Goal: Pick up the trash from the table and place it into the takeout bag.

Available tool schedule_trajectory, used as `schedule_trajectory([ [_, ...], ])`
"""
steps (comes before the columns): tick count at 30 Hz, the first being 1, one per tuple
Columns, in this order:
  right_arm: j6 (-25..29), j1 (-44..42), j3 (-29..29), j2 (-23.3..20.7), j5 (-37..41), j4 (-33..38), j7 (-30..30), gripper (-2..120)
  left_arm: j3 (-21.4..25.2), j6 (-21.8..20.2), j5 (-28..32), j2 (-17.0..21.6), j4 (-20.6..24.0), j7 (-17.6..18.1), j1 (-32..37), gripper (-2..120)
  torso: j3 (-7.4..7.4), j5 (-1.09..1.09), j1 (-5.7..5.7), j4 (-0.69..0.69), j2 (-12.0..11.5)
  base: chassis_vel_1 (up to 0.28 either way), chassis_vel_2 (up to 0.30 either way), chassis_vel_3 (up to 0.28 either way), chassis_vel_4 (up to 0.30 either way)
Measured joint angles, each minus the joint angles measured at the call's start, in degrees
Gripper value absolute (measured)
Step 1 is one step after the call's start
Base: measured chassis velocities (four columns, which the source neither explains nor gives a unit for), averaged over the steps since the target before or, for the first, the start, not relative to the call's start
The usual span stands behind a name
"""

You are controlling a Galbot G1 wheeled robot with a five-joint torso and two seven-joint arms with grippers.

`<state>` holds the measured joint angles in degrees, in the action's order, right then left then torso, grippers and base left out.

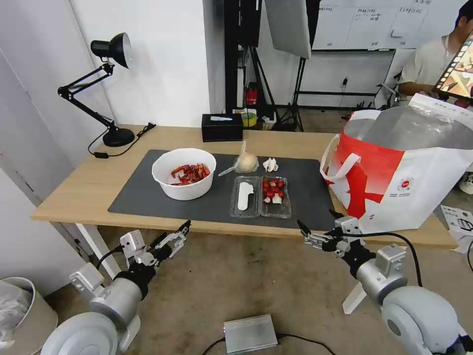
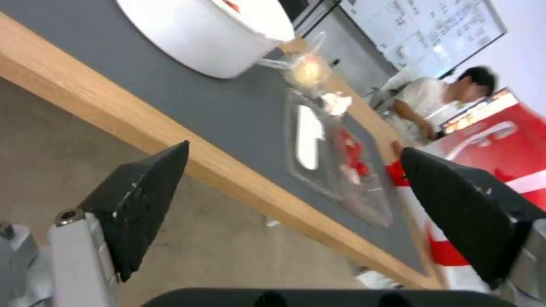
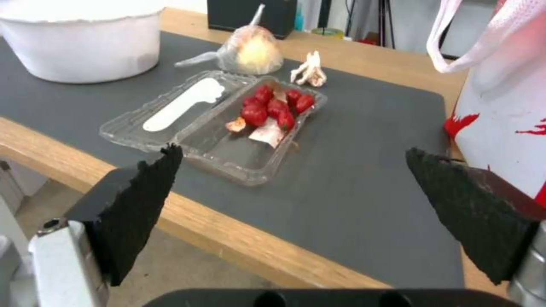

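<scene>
On the table (image 1: 88, 190) lies a dark grey mat (image 1: 148, 197) holding the trash: a white bowl (image 1: 184, 173) of red scraps, an open clear clamshell (image 1: 260, 196) with red bits, a knotted clear bag (image 1: 245, 161) and a crumpled tissue (image 1: 270, 164). The red-and-white takeout bag (image 1: 409, 172) stands open at the table's right end. My left gripper (image 1: 175, 236) hangs open just off the table's front edge, in front of the bowl. My right gripper (image 1: 318, 228) is open too, just off the front edge beside the bag. The right wrist view faces the clamshell (image 3: 222, 123); the left wrist view shows the bowl (image 2: 210, 30).
A black tissue box (image 1: 222, 127) and a black desk lamp (image 1: 106, 88) stand at the table's back. A white waste bin (image 1: 22, 315) sits on the floor at left, and a silver box (image 1: 250, 333) lies on the floor between my arms.
</scene>
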<state>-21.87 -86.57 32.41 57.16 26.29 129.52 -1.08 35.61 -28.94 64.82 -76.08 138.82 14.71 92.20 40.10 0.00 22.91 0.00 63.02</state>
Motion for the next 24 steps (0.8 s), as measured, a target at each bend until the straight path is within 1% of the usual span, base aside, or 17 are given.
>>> schedule_trajectory([
  [1, 0.0, 0.0, 0.0, 0.0, 0.0, 0.1, 0.0, 100, -0.3, -0.1, 2.2, -0.2, 0.4, 0.7, -0.1, 100, 0.0, 0.0, 0.0, 0.0, 0.0, 0.0, 0.0, 0.0, 0.0],
  [2, 0.0, 0.0, 0.0, 0.0, 0.0, 0.1, 0.0, 100, -0.3, -0.1, 2.2, -0.2, 0.4, 0.7, -0.1, 100, 0.0, 0.0, 0.0, 0.0, 0.0, 0.0, 0.0, 0.0, 0.0],
  [3, 0.0, -0.1, 0.1, 0.1, 0.0, 0.1, 0.0, 100, -0.7, -0.3, 5.0, -0.4, 0.8, 1.6, -0.2, 100, 0.0, 0.0, 0.0, 0.0, 0.0, 0.0, 0.0, 0.0, 0.0],
  [4, 0.0, -0.1, 0.1, 0.1, 0.0, 0.1, 0.0, 100, -0.7, -0.3, 5.0, -0.4, 0.8, 1.6, -0.2, 100, 0.0, 0.0, 0.0, 0.0, 0.0, 0.0, 0.0, 0.0, 0.0],
  [5, 0.0, -0.2, 0.2, 0.1, 0.0, 0.1, 0.0, 100, -0.9, -0.4, 6.7, -0.5, 1.0, 2.2, -0.3, 100, 0.0, 0.0, 0.0, 0.0, 0.0, 0.0, 0.0, 0.0, 0.0],
  [6, 0.1, -0.5, 0.3, 0.3, 0.0, 0.3, 0.0, 100, -1.7, -0.8, 12.1, -0.9, 1.9, 3.9, -0.5, 100, 0.0, 0.0, 0.0, 0.0, 0.0, 0.0, 0.0, 0.0, 0.0],
  [7, 0.2, -0.7, 0.4, 0.4, -0.1, 0.3, 0.0, 100, -3.5, -1.7, 15.2, -1.5, 2.0, 5.1, -0.8, 100, 0.0, -0.01, 0.0, 0.0, 0.0, 0.0, 0.0, 0.0, 0.0],
  [10, 0.2, -0.7, 0.4, 0.5, -0.1, 0.3, 0.0, 100, -4.1, -1.8, 15.6, -1.6, 2.0, 5.4, -0.9, 100, 0.0, 0.02, 0.0, 0.0, 0.0, 0.0, 0.0, 0.0, 0.0],
  [24, 0.3, -0.9, 0.6, 0.7, -0.1, 0.5, 0.1, 100, -5.2, -2.0, 15.4, -1.9, 1.8, 5.6, -1.1, 100, 0.0, 0.0, 0.0, 0.0, 0.0, 0.0, 0.0, 0.0, 0.0],
])
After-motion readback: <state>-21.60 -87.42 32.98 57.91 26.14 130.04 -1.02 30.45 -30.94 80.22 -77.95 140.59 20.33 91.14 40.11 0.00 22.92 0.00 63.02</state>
